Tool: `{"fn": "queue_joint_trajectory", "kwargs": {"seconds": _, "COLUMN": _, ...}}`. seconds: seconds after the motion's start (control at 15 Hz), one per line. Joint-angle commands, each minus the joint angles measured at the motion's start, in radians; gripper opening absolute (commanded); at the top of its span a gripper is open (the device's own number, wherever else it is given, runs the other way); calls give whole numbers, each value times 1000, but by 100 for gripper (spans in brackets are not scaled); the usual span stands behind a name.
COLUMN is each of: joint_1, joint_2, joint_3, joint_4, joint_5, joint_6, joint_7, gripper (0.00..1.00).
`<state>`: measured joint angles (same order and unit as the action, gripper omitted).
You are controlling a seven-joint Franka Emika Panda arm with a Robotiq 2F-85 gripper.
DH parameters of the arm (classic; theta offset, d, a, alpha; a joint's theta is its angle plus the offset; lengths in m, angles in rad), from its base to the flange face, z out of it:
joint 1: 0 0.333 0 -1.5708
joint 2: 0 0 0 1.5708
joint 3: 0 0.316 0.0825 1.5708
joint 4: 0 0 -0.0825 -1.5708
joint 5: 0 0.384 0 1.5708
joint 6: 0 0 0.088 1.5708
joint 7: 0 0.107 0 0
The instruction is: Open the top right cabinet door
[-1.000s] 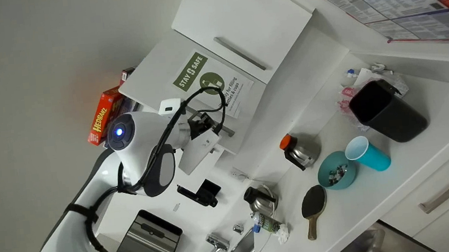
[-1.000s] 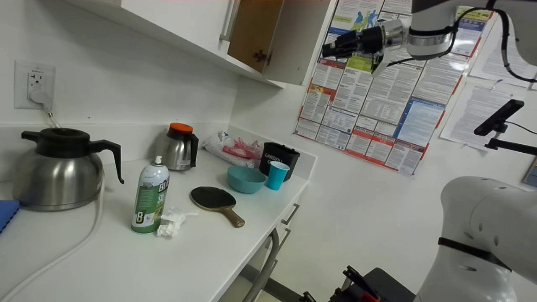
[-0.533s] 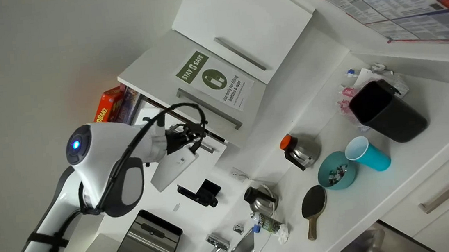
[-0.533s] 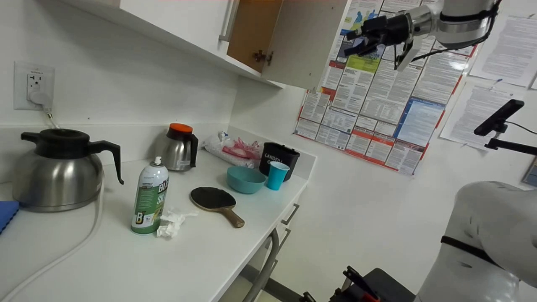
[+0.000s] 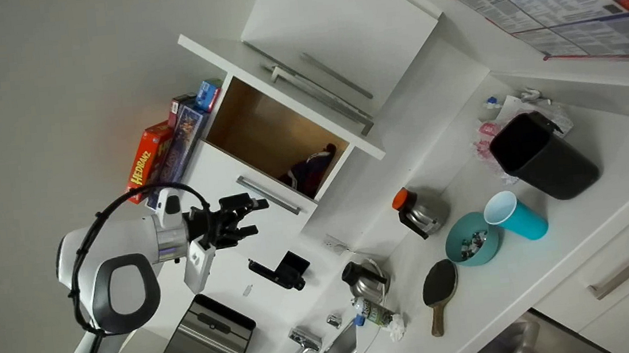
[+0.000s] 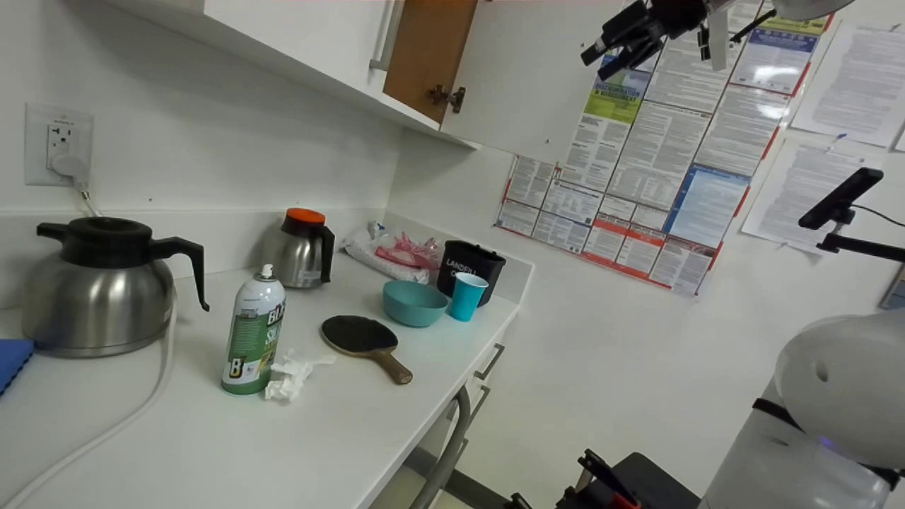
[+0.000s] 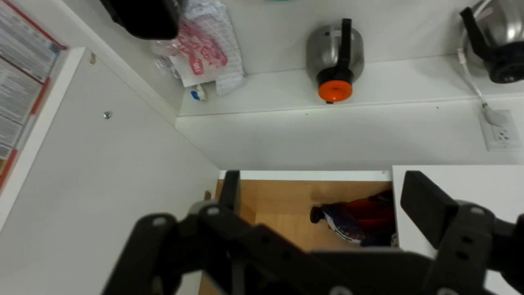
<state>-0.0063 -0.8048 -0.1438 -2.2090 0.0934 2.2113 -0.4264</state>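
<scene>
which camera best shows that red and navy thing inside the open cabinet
The wrist view: the red and navy thing is largest and clearest there. An exterior view shows it smaller; an exterior view catches brown cabinet interior but misses it.

“HEDBANZ” on red game box (image 5: 148, 159), “LANDFILL” on black bin (image 6: 466, 260), “EMPLOYEE” on wall poster (image 5: 563, 0), large “B” on spray can (image 6: 254, 336)

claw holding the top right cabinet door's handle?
No: in an exterior view the open claw hangs clear of the top right cabinet door, with a visible gap between them.
</scene>
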Motion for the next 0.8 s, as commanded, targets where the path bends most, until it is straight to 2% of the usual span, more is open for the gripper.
{"fn": "queue_joint_trajectory", "kwargs": {"seconds": 0.0, "joint_1": -85, "joint_2": -15, "joint_3": 99, "joint_4": -28, "joint_5": -176, "joint_6": -25, "joint_7": 137, "gripper": 100}}
{"fn": "queue_joint_trajectory", "kwargs": {"seconds": 0.13, "joint_1": -105, "joint_2": -9, "joint_3": 136, "joint_4": -28, "joint_5": -264, "joint_6": -65, "joint_7": 199, "gripper": 100}}
{"fn": "queue_joint_trajectory", "kwargs": {"seconds": 0.33, "joint_1": -96, "joint_2": -8, "joint_3": 157, "joint_4": -32, "joint_5": -328, "joint_6": -118, "joint_7": 251, "gripper": 100}}
{"fn": "queue_joint_trajectory", "kwargs": {"seconds": 0.4, "joint_1": -89, "joint_2": -7, "joint_3": 160, "joint_4": -32, "joint_5": -338, "joint_6": -133, "joint_7": 261, "gripper": 100}}
{"fn": "queue_joint_trajectory", "kwargs": {"seconds": 0.47, "joint_1": -62, "joint_2": -5, "joint_3": 134, "joint_4": -30, "joint_5": -325, "joint_6": -104, "joint_7": 241, "gripper": 100}}
{"fn": "queue_joint_trajectory", "kwargs": {"seconds": 0.73, "joint_1": -62, "joint_2": -4, "joint_3": 138, "joint_4": -31, "joint_5": -334, "joint_6": -118, "joint_7": 249, "gripper": 100}}
